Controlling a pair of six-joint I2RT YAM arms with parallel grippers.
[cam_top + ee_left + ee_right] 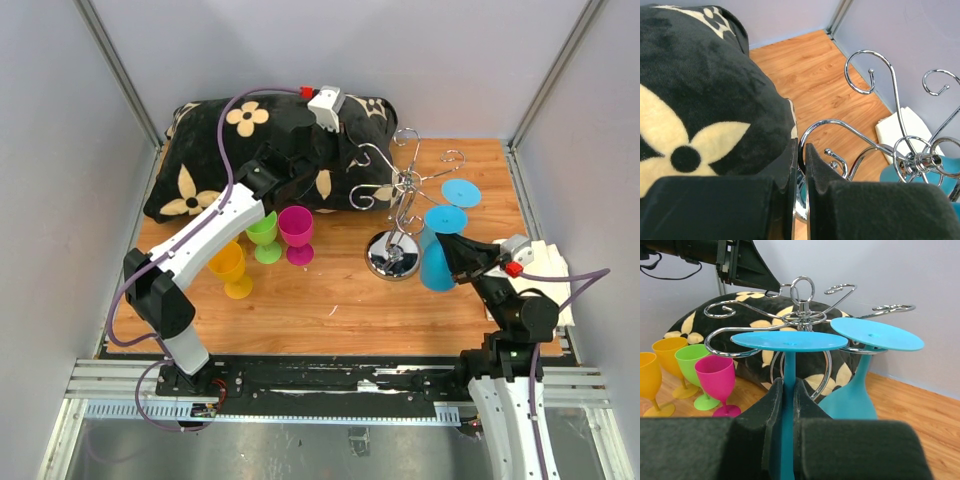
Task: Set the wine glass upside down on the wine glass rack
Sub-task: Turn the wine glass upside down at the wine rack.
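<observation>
The chrome wine glass rack [404, 183] stands on its round mirrored base [393, 256] at the table's middle right. My left gripper [801, 147] is shut on one curled rack arm [816, 125], beside the pillow. My right gripper [788, 382] is shut on the stem of an upside-down blue wine glass [789, 341], foot up, close against the rack's near side [802, 315]. In the top view this glass [437, 262] hangs by the base. A second blue glass [877, 333] hangs upside down on a rack arm, also seen in the top view [460, 190].
A black pillow with cream flowers [270, 150] lies at the back left, clear of the left gripper. Yellow [230, 268], green [264, 235] and magenta [297, 232] glasses stand upright left of the rack. A white object [552, 268] sits at the right edge. Walls enclose the table.
</observation>
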